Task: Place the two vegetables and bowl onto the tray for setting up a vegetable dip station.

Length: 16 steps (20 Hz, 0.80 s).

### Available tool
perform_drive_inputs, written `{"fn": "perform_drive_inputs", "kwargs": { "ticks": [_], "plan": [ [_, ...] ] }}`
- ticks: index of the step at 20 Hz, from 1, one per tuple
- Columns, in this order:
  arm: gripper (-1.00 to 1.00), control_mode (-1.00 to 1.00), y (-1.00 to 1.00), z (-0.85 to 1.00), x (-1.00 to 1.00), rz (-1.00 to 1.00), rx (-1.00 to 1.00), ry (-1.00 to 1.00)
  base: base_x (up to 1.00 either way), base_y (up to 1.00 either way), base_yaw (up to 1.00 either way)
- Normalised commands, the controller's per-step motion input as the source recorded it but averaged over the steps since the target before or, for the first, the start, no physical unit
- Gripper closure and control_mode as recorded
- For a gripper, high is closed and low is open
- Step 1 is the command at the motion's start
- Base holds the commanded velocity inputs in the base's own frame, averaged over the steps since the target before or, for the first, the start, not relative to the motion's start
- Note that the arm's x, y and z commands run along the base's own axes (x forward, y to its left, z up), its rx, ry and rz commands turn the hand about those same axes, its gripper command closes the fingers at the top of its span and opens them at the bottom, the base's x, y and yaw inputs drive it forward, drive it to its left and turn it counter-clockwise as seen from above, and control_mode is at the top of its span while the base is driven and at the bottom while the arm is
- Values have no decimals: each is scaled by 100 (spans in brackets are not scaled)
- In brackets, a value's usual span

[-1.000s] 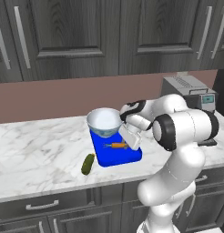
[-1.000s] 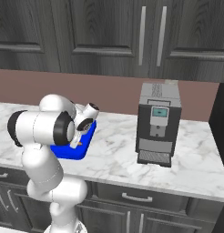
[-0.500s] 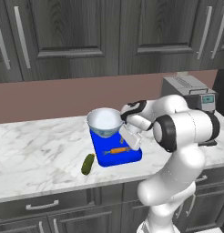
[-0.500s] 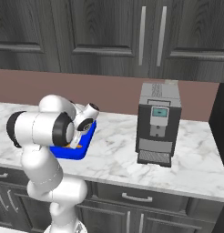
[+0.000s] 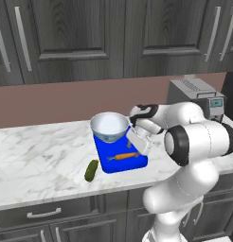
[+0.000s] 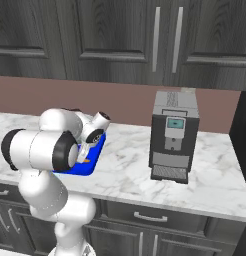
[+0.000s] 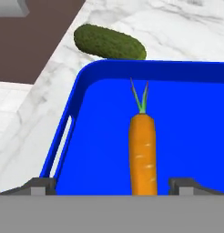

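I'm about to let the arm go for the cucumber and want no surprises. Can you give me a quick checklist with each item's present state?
1. Carrot lies flat on the tray: ok.
2. Bowl sits on the tray's far end: ok.
3. Cucumber on the tray: not ok, it lies on the counter beside the tray's near left corner.
4. Gripper has let go of the carrot: ok, its fingertips stand wide on either side, not touching it.
5. Path to the cucumber free: ok, nothing stands on the marble between it and the tray.
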Motion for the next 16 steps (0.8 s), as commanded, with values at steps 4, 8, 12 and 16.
{"fn": "perform_drive_inputs", "kwargs": {
  "ticks": [4, 8, 12, 16],
  "plan": [
    [-100, -100, -3, 24, -34, -2, 0, 3, 0, 0, 0],
    [-100, -100, 1, 18, -42, -5, 4, 14, 0, 0, 0],
    [-100, -100, 13, 7, -46, -5, 2, 10, 0, 0, 0],
    [-100, -100, 23, 5, -40, -1, 0, 4, 0, 0, 0]
  ]
}}
